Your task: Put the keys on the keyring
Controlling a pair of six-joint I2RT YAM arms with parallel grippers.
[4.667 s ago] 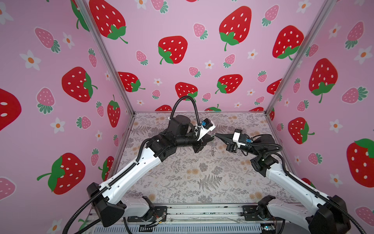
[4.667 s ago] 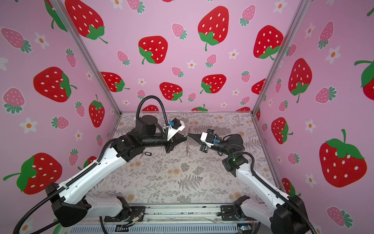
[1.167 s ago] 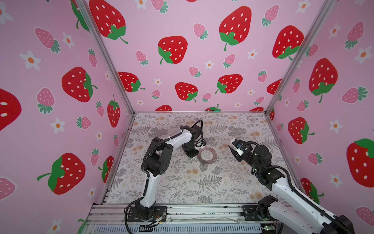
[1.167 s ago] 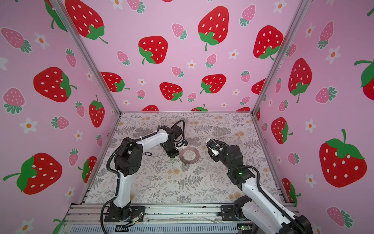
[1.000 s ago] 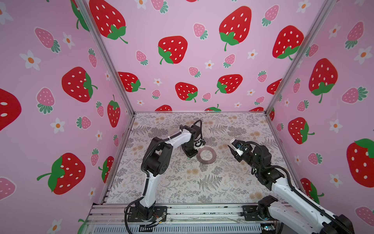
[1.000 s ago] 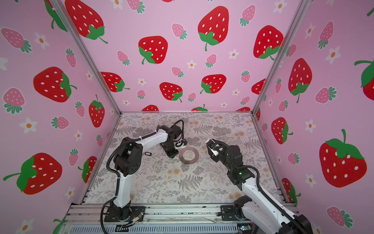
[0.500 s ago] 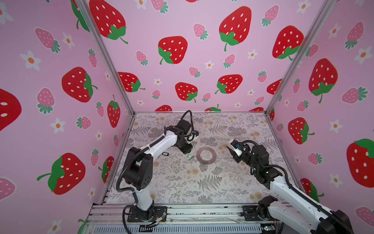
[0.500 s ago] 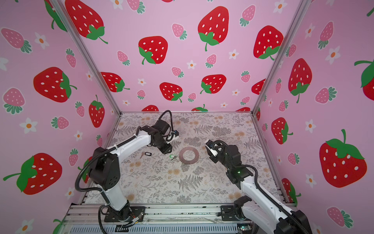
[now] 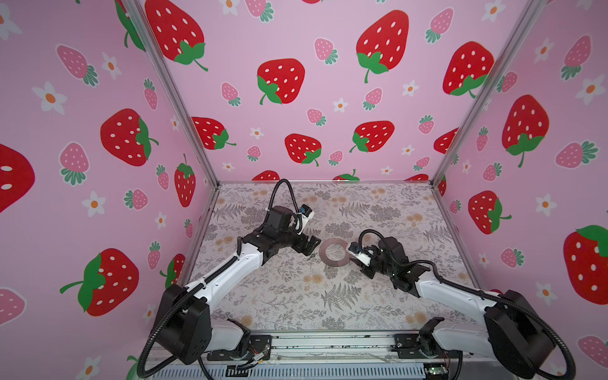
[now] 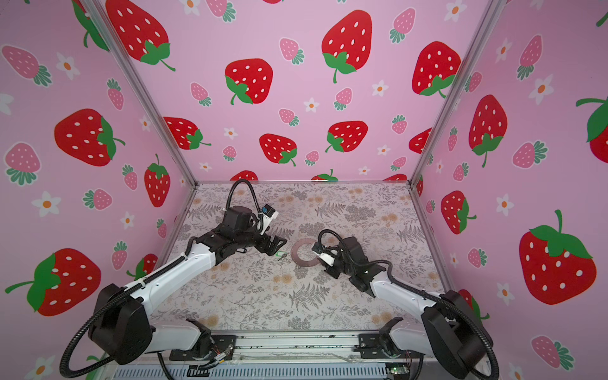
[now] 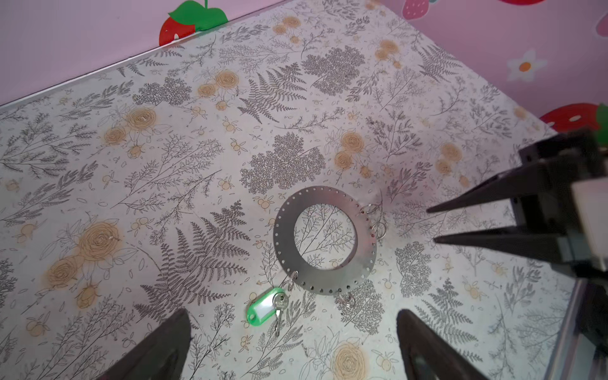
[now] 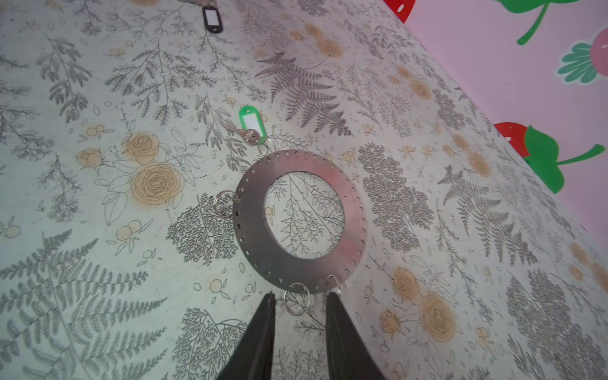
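- In both top views the keyring (image 9: 334, 262) (image 10: 304, 261) lies flat on the table (image 9: 296, 296) between left claw (image 9: 311, 246) and right claw (image 9: 352, 255)
- Left wrist view: left claw wide open; green key (image 11: 263, 306) just beside the keyring
- Right wrist view: right claw slightly open, empty; black key (image 12: 212, 18) well apart

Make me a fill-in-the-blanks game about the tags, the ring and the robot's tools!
The green tag has a metal ___ on it.
The black tag lies ___ from the keyring than the green one.
The left tool is wide ___.
Missing words: key, farther, open.
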